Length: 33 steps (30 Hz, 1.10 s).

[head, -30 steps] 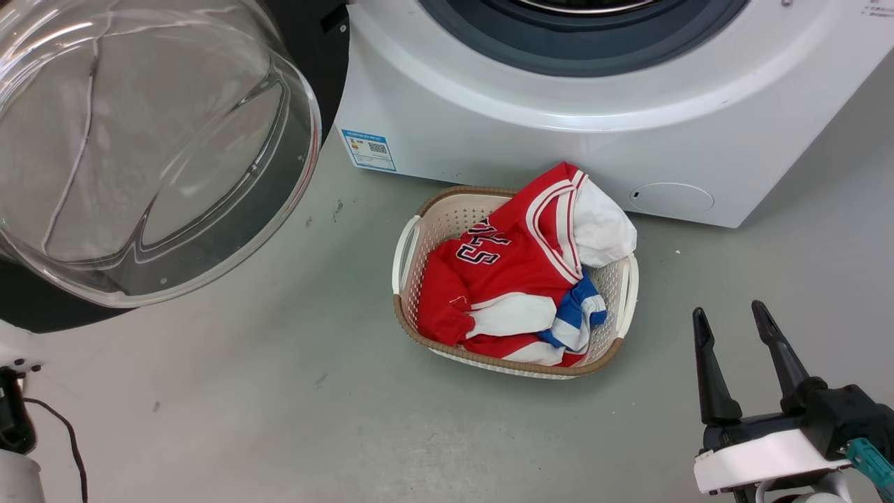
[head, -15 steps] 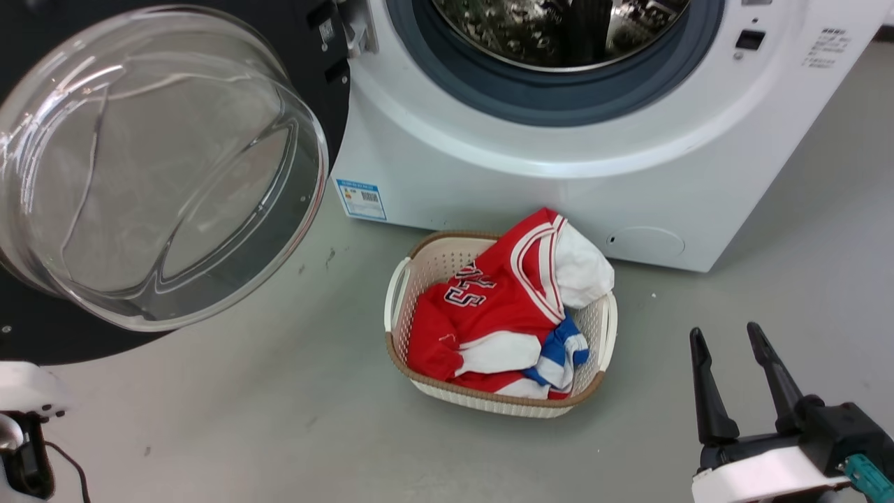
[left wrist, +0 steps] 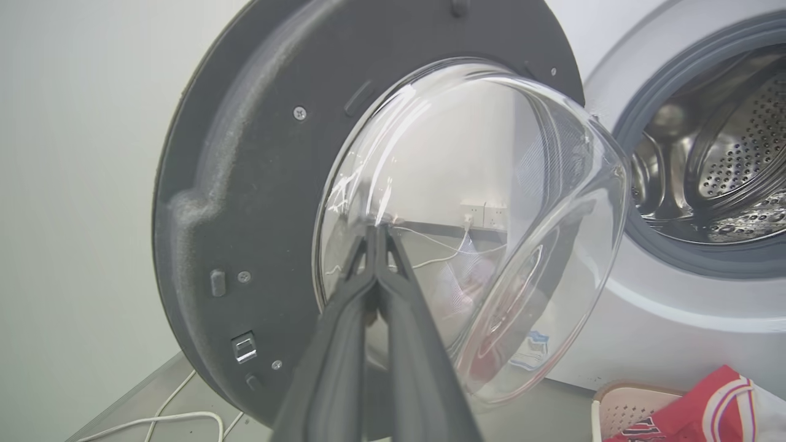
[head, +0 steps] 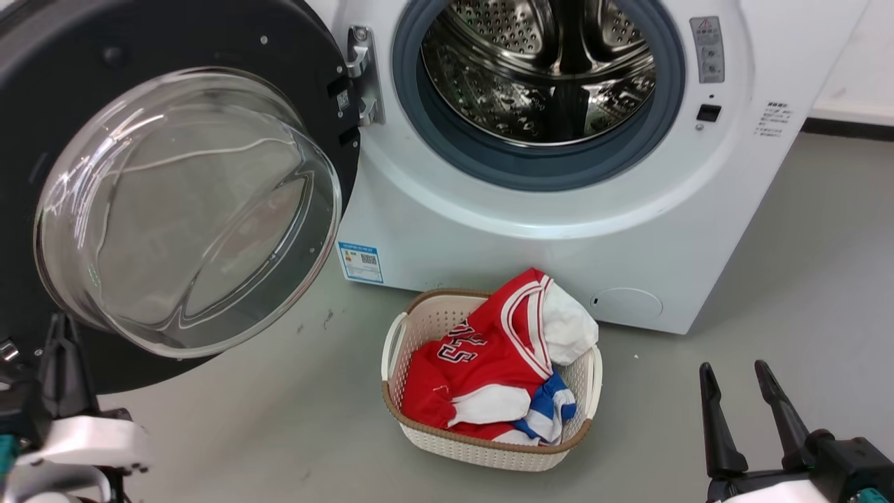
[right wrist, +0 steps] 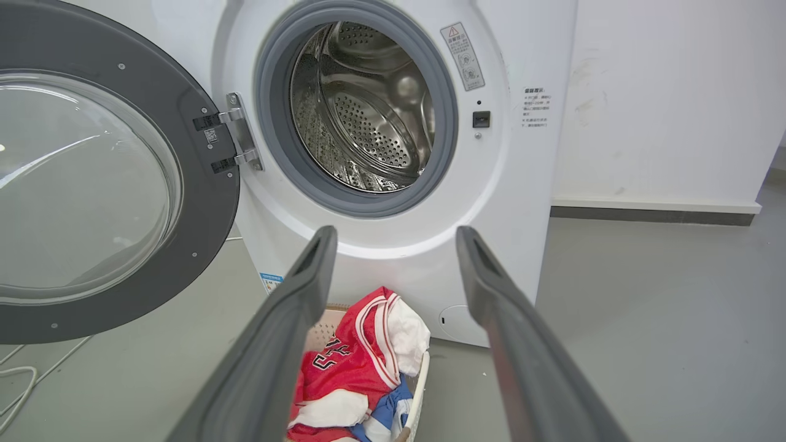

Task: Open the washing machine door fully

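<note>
The washing machine door (head: 293, 84) hangs swung far out to the left on its metal hinge (head: 360, 77), its glass bowl window (head: 188, 209) facing me. The white washing machine (head: 489, 237) shows its steel drum (head: 545, 63) uncovered. In the left wrist view the door (left wrist: 245, 184) fills the middle, and my left gripper (left wrist: 376, 232) is shut with nothing in it, tips in front of the glass. In the head view the left gripper (head: 61, 328) sits low beside the door's bottom edge. My right gripper (head: 733, 374) stands open at lower right, seen open as well in the right wrist view (right wrist: 396, 236).
A white laundry basket (head: 482, 447) holding red, white and blue clothes (head: 482, 356) stands on the grey floor before the machine. White cables (left wrist: 153, 417) lie on the floor under the door. A white wall (right wrist: 663, 92) stands to the machine's right.
The head camera has tilted up, so the drum and the door's top come into view. The left gripper's fingers now show at lower left. The right gripper has moved up a little.
</note>
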Motion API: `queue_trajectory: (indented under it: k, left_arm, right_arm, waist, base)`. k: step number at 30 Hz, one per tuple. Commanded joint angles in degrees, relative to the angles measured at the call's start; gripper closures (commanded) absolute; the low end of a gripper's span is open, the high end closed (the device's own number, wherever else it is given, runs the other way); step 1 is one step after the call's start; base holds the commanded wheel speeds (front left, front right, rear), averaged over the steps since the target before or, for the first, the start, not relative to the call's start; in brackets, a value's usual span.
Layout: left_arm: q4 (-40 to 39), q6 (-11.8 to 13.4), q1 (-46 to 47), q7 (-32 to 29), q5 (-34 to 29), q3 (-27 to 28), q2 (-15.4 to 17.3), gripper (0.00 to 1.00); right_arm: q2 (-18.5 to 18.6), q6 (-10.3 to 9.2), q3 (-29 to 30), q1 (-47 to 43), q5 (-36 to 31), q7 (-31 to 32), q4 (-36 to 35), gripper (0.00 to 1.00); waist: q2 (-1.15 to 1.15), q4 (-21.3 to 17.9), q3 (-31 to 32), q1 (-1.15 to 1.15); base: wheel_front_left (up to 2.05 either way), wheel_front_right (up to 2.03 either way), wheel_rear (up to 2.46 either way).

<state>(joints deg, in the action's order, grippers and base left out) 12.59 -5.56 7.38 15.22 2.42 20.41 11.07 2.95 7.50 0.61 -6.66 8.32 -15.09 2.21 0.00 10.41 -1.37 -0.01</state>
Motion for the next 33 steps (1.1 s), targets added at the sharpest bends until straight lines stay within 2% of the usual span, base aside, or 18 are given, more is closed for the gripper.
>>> queue_trajectory:
  k: [1,10,20,21,23,33]
  left_arm:
    - [-2.0,-0.4,-2.2,-0.1,-0.6,-1.3,-1.0,1.0]
    - [-9.2,-0.2,-8.8,-0.1,-1.8,-7.0,-5.3,1.0]
    - [-12.4,0.2,-12.9,-0.1,-1.1,-12.8,-7.3,1.0]
    - [-12.3,0.2,-13.1,-0.1,-0.9,-13.4,-7.3,0.75]
    - [-12.6,0.4,-13.3,-0.1,-0.6,-14.3,-7.5,0.0]
    - [-12.4,1.8,-15.5,-0.1,1.3,-17.0,-8.1,0.0]
  right_arm:
    - [-0.2,-0.01,-0.1,-0.8,0.4,-0.1,-0.4,0.0]
    - [-0.1,-0.01,-0.2,-1.5,0.6,-0.1,-2.0,0.0]
    - [-0.1,-0.01,0.9,-2.7,0.5,-0.1,-2.9,0.0]
    - [-0.2,-0.01,0.9,-2.8,0.6,-0.1,-3.0,0.0]
    - [-0.1,-0.01,1.0,-2.9,0.7,-0.1,-3.2,0.0]
    - [-0.1,-0.01,0.9,-3.3,1.3,-0.1,-3.7,0.0]
  waist:
    - [0.0,-0.6,1.4,0.01]
    - [0.0,-3.4,2.8,0.01]
    - [0.0,-7.0,3.4,0.01]
    - [0.0,-7.4,3.4,0.01]
    - [0.0,-8.1,3.4,0.01]
    - [0.0,-11.1,3.4,0.01]
  base:
    - [0.0,0.0,0.0]
    - [0.0,0.0,0.0]
    - [0.0,0.0,0.0]
    - [0.0,0.0,0.0]
    - [0.0,0.0,0.0]
    - [0.0,0.0,0.0]
